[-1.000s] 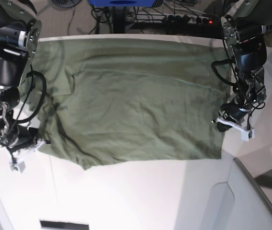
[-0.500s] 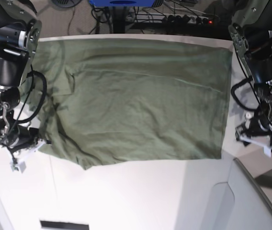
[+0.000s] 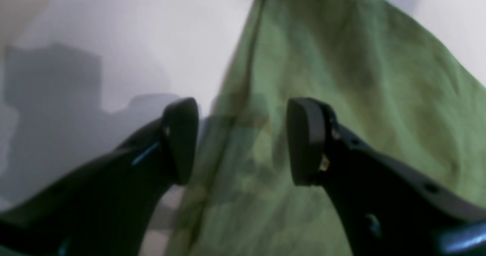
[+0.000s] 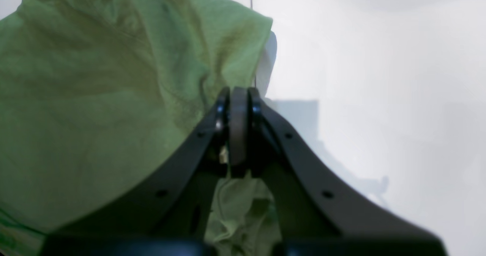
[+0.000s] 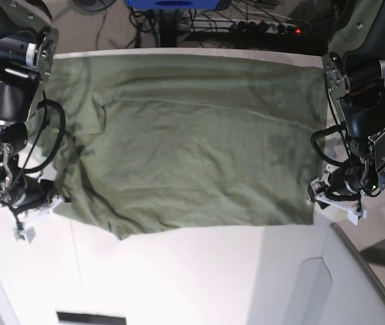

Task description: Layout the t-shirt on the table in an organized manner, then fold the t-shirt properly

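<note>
T-shirt lies spread across the table, filling the frame's upper middle. Left gripper gapes over its right hem; right gripper is clenched at the lower-left corner, risking dragging wrinkles.

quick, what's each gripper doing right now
Left gripper: open, over the t-shirt edge, holding nothing.
Right gripper: shut on the t-shirt.

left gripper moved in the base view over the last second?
Yes. The left gripper swung out past the t-shirt's side edge, then came back to that edge, ending nearer the shirt's near corner than where it started, jaws open.
</note>
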### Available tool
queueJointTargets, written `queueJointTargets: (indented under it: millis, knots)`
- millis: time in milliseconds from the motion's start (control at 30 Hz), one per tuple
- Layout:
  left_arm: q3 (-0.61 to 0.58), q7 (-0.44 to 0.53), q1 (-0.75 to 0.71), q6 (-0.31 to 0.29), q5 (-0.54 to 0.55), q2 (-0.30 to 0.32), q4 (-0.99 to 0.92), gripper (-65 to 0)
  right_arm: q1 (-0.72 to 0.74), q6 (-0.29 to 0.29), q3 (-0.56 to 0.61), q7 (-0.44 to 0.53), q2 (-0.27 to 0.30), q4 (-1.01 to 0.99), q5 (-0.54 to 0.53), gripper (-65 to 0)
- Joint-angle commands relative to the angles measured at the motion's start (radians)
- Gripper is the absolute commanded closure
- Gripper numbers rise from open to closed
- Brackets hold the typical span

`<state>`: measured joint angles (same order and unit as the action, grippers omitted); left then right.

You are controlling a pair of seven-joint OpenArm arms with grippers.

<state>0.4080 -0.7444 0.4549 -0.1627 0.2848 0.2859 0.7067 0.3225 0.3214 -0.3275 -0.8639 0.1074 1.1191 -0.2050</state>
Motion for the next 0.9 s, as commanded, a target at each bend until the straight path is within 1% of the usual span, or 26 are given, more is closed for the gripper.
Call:
queueJointTargets:
  millis: [0,100,200,267,400,500,567,633,667,733,767,867]
  knots:
    - [0.001,0.021,0.022,-0.002,0.004,0.013,-0.006,-36.2,0.022,0.005,-0.002,0.013,0.010,0.020,-0.009,-0.2]
    - [0.001,0.050,0.025,-0.002,0.003,0.011,-0.077,-36.2,0.022,0.005,-0.002,0.016,0.010,0.016,-0.009,-0.2]
    - [0.001,0.105,0.022,-0.002,0.003,0.009,-0.129,-36.2,0.022,0.005,-0.002,0.016,0.010,0.017,-0.009,-0.2]
    - [-0.017,0.127,0.018,-0.002,0.003,0.009,-0.149,-35.5,0.022,0.005,-0.002,0.016,0.010,0.017,-0.009,-0.2]
    - [-0.088,0.127,0.017,-0.002,0.014,-0.001,-0.154,-34.9,0.022,0.005,-0.003,0.016,0.010,0.016,-0.009,-0.2]
    - [-0.090,0.127,0.017,-0.002,0.012,-0.027,-0.152,-33.7,0.022,0.005,-0.003,0.016,0.010,0.016,-0.009,-0.2]
    - [-0.090,0.128,0.017,-0.002,0.012,-0.029,-0.152,-27.0,0.022,0.005,-0.003,0.016,0.010,0.016,-0.009,-0.2]
    - [-0.090,0.130,0.017,-0.002,0.012,-0.029,-0.152,-17.8,0.022,0.005,-0.003,0.016,0.010,0.016,-0.009,-0.2]
    - [-0.088,0.135,0.017,-0.002,0.012,-0.029,-0.152,-12.2,0.022,0.005,-0.003,0.016,0.012,0.016,-0.009,-0.2]
    - [-0.088,0.173,0.017,-0.002,0.011,-0.029,-0.154,-3.3,0.022,0.005,-0.003,0.016,0.012,0.016,-0.009,-0.2]
    - [-0.088,0.199,0.015,-0.002,0.006,-0.029,-0.158,0.0,0.022,0.005,-0.003,0.016,0.012,0.016,-0.009,-0.2]
    - [-0.088,0.247,-0.014,-0.002,0.011,-0.024,-0.170,0.0,0.022,0.005,-0.003,0.018,0.012,0.016,-0.009,-0.2]
